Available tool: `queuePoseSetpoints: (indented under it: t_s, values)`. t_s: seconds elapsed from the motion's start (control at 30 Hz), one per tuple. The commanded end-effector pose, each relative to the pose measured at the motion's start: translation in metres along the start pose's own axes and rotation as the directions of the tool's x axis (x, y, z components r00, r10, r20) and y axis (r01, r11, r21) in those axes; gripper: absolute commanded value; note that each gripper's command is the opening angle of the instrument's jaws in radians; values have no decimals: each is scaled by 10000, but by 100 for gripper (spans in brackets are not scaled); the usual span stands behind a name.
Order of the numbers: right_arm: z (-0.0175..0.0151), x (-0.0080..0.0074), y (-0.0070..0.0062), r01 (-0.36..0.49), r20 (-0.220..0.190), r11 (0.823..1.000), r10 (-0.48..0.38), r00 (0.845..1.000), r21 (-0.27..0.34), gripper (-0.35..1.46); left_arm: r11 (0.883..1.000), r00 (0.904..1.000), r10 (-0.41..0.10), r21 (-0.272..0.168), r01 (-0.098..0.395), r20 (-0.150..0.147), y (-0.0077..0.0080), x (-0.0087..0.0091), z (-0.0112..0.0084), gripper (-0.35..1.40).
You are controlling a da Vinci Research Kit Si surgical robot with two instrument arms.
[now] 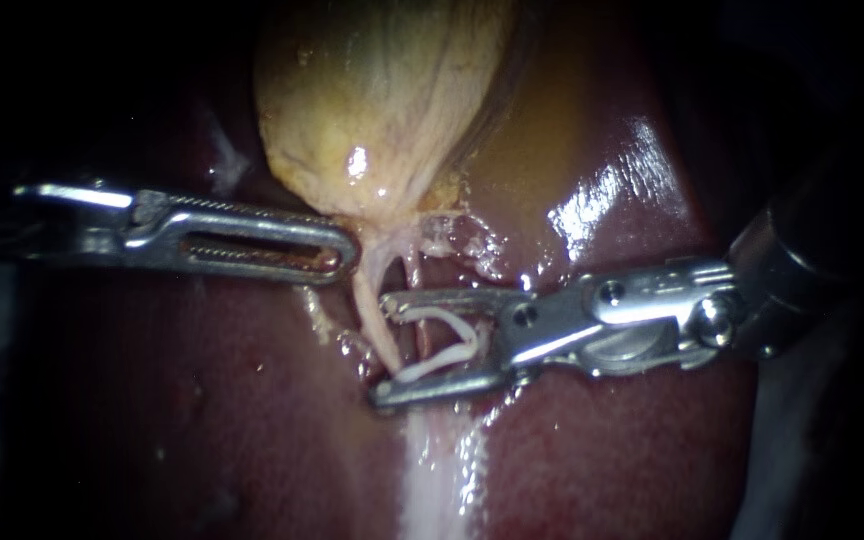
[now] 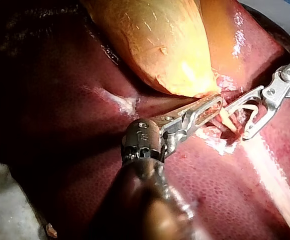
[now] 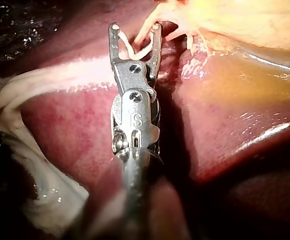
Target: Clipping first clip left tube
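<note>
The yellow gallbladder (image 1: 372,100) lies on the dark red liver (image 1: 182,400). From its neck a pale tube (image 1: 372,300) runs down. My right instrument (image 1: 382,350) comes in from the right with its jaws open and a white clip (image 1: 447,345) seated between them. The tube passes between the jaw tips, inside the open clip. The right wrist view shows the same: my right instrument (image 3: 135,27), the clip (image 3: 135,50) and the tube (image 3: 144,32) between the tips. My left instrument (image 1: 347,250) has windowed jaws that lie together on tissue at the gallbladder's neck.
A second thin strand (image 1: 414,275) and frayed pale tissue (image 1: 472,240) sit just right of the tube. A whitish glistening band (image 1: 432,470) runs down the liver below the right jaws. Wet reflections mark the liver surface (image 1: 602,200).
</note>
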Motion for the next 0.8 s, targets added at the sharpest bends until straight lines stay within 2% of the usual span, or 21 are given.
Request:
queuePoseSetpoints:
  t_s: [0.03, 0.27, 0.47, 0.8]
  values:
    - [3, -2, -1, -78, 19, 10000, 78, 10000, 53, 49, 10000, 10000, 3, 3, -3, -3, 0, 0, 0, -35]
    - [17, -22, -6, -429, 289, 9980, 416, 9987, 456, 49, 10000, 10000, 1, 6, -1, -5, 1, 1, 0, -35]
    - [30, -32, -10, -683, 398, 9944, 652, 9971, 812, 49, 10000, 10000, -2, 12, 2, -11, 1, 1, 2, -35]
    - [41, -31, -9, -906, 415, 9925, 875, 9953, 815, 45, 10000, 10000, -6, 19, 7, -17, 2, 2, 3, -35]
